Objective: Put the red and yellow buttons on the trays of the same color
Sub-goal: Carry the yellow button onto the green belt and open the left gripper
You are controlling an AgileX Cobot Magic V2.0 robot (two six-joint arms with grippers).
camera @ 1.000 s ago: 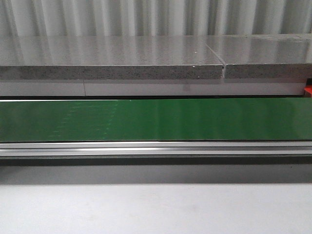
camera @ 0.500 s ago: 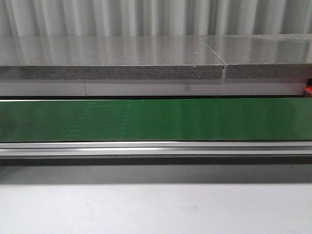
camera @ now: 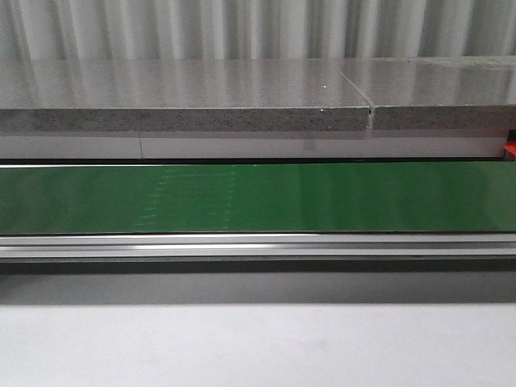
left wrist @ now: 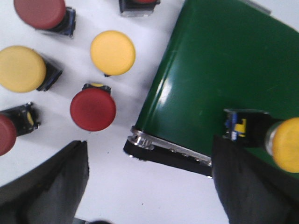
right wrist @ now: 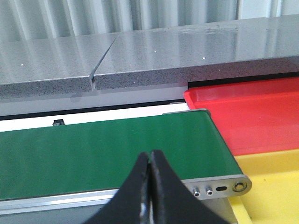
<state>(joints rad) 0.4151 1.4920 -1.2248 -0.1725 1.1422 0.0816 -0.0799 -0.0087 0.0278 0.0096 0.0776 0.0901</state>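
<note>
Front view: we see only the green conveyor belt (camera: 258,197) running side to side, its aluminium rail (camera: 258,246) along the near edge, a grey speckled stone slab (camera: 185,119) behind it and the white table (camera: 258,347) in front. A sliver of red (camera: 509,151) shows at the far right edge. No arm or button appears in this view.

Left wrist view: the left gripper (left wrist: 149,182) has its fingers (left wrist: 46,182) spread wide apart, nothing between them. One yellow button (left wrist: 286,144) lies on its side on the belt, near the belt's end, just beside one finger; we cannot tell if they touch. The rest sit on the white table beside the belt end: a yellow button (left wrist: 112,52) and a red button (left wrist: 92,108) nearest the belt, another yellow one (left wrist: 19,68) further off, three more red ones (left wrist: 40,12) at the frame edges. A further button base (left wrist: 139,5) is mostly out of frame.

Right wrist view: the right gripper (right wrist: 149,186) has its fingers pressed together, holding nothing, above the belt's near rail. Past the belt's end sit the red tray (right wrist: 247,116) and, nearer the camera, the yellow tray (right wrist: 271,186), side by side and touching. We see no buttons in the visible parts of either tray.
</note>
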